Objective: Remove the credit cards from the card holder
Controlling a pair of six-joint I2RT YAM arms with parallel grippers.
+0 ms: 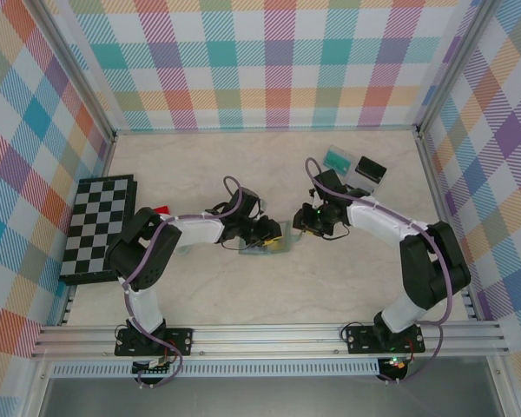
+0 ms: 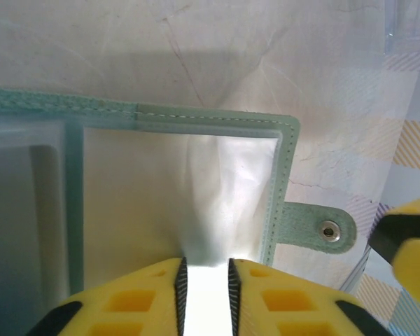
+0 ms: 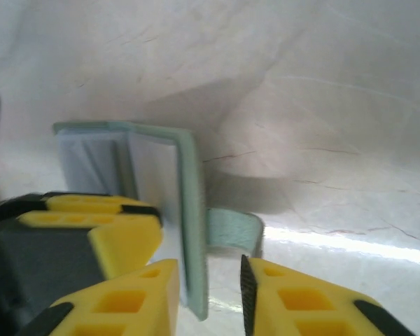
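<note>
Left wrist: left fingers (image 2: 126, 302) are closing on the card holder (image 2: 182, 189); right fingers (image 3: 126, 302) straddle its edge, parted.

2 arms, left arm (image 1: 195, 228) and right arm (image 1: 378, 217): white shells between bulky black joint housings. Purple-grey cable (image 1: 234, 182) looped along each arm. Black base plates (image 1: 154, 340) fixed with screws. Small green light (image 1: 306, 210) at the right wrist. Left pincer (image 2: 204, 280) and right pincer (image 3: 210, 287): chunky yellow fingers (image 3: 126, 301) with rectangular recesses, ribbed black pads (image 2: 181, 297) on the inner faces, black housing behind.
</note>
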